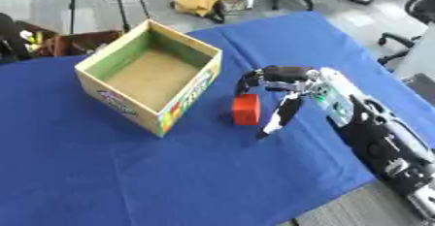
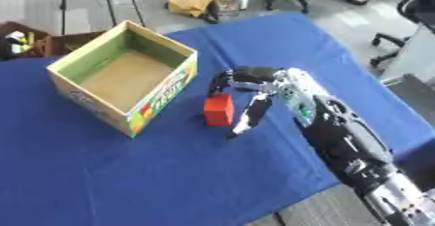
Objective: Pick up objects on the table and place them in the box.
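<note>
red block [image 1: 245, 109] stands on the blue tablecloth [image 1: 102, 171], just to the right of the open cardboard box [image 1: 151, 76] and apart from its near right wall. the box is empty inside, its brown floor showing, with green on the inner wall and colourful print on the outer sides. the robot's right hand [image 1: 285, 82] comes in from the lower right and sits over and beside the block: its fingers [image 1: 251, 78] curve down at the block's top back edge, while the thumb [image 1: 279, 117] stretches down to the cloth just right of the block. the fingers are partly curled around the block but spread, so the block sits between them and the thumb; whether they actually touch it cannot be told for sure. the block rests on the cloth, not lifted. the right forearm [image 2: 348, 142], black and silver, runs off toward the lower right corner. the left hand shows in neither view.
</note>
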Controlling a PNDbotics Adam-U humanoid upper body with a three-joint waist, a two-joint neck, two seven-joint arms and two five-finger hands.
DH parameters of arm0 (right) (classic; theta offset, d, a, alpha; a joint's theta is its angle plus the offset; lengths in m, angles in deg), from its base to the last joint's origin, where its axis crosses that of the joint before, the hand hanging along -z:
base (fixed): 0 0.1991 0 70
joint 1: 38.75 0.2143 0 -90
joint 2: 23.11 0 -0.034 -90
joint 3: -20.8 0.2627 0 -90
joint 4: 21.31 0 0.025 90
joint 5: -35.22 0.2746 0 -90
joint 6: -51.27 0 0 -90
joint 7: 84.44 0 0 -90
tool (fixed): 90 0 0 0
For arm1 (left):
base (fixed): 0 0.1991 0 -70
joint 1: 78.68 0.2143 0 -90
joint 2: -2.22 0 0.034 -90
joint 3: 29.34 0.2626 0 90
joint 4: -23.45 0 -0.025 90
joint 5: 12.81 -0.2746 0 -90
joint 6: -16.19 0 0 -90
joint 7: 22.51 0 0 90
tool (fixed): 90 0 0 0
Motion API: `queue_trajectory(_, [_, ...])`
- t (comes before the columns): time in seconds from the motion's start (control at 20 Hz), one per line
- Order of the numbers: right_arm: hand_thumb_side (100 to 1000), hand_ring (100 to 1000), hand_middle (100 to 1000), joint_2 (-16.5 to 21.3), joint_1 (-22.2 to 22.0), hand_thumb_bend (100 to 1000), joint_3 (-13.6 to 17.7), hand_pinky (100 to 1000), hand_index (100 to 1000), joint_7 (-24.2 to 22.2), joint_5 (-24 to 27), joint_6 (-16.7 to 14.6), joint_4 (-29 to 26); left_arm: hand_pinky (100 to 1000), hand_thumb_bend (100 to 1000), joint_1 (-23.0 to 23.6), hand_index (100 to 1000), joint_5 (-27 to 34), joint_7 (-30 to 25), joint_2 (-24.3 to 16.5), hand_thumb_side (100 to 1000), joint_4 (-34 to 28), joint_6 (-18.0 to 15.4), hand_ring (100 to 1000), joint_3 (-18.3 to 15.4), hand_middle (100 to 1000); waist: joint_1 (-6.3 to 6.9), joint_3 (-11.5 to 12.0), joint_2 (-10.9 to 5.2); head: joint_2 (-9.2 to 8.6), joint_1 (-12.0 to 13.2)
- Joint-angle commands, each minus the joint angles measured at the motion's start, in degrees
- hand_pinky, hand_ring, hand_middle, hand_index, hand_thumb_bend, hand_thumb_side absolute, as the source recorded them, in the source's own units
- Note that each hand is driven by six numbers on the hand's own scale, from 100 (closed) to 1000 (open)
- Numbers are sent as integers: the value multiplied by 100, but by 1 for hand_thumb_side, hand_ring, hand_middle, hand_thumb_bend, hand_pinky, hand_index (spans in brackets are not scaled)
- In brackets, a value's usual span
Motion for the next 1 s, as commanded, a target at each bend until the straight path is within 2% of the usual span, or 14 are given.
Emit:
queue_trajectory(0.05, [444, 664, 660, 47, 35, 681, -13, 704, 713, -161, -227, -238, -48, 548, 335, -37, 614, 22, -14, -99, 833, -68, -10, 786, 19, 475, -8, -10, -84, -24, -24])
queue_trajectory(0.15, [416, 620, 617, 17, 34, 666, -33, 666, 658, -33, -332, -192, -22, 548, 335, -37, 614, 22, -14, -99, 833, -67, -9, 786, 18, 475, -7, -9, -83, -26, -28])
queue_trajectory(0.45, [358, 527, 568, -52, 27, 627, -70, 580, 535, 361, -618, -91, 44, 548, 335, -39, 614, 23, -16, -97, 833, -66, -9, 787, 19, 475, -8, -6, -80, -28, -43])
queue_trajectory(0.65, [336, 484, 550, -76, 18, 608, -98, 546, 507, 623, -743, -105, 82, 548, 335, -44, 614, 23, -16, -98, 833, -67, -10, 787, 20, 475, -10, -1, -78, -29, -50])
queue_trajectory(0.85, [290, 429, 503, -78, 16, 515, -96, 508, 445, 840, -796, -132, 112, 548, 335, -51, 614, 23, -14, -101, 833, -68, -11, 787, 19, 475, -18, 4, -76, -31, -52])
queue_trajectory(1.0, [228, 385, 461, -64, 24, 385, -93, 480, 392, 977, -798, -137, 115, 548, 335, -54, 614, 22, -15, -103, 833, -67, -10, 788, 21, 475, -24, 7, -77, -35, -54])
